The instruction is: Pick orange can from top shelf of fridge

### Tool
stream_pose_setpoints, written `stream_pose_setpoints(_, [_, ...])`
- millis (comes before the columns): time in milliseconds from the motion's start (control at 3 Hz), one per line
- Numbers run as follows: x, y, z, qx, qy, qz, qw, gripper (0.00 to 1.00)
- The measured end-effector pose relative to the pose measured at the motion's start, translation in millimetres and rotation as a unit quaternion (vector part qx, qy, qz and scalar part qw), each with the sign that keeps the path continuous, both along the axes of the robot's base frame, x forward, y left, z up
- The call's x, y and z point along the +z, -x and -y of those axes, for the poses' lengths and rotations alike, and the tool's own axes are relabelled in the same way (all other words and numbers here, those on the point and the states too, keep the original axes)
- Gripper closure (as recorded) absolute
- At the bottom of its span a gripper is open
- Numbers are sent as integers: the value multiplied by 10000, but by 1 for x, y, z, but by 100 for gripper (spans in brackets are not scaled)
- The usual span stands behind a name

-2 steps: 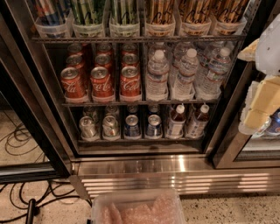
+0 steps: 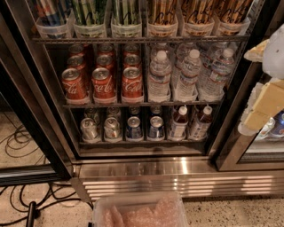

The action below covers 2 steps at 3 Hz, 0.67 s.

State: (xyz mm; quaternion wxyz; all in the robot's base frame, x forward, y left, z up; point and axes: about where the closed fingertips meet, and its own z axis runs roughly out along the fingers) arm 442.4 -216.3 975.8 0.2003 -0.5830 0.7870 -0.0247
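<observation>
Up above the red cans [image 2: 103,84], on the top shelf [image 2: 133,40] of the fridge [image 2: 177,168], the orange can [image 2: 162,12] stands in a clear tray [image 2: 162,30]. Green-striped cans [image 2: 88,11] fill the trays beside it. The gripper [image 2: 266,104] hangs well to the right of the red cans, holding nothing that can be seen; it is wide open. It looks like the reaching step, so next it must go up and left to the orange can. Below the red cans, a clear tub [image 2: 137,208] holds something pink.
</observation>
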Motion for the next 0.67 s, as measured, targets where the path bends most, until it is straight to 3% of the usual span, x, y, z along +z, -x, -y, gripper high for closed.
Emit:
stream_pose_setpoints(333, [0, 7, -6, -256, -662, 466, 9964, 0])
stream_pose_setpoints(667, [6, -3, -10, -313, -1411, 1086, 9835, 0])
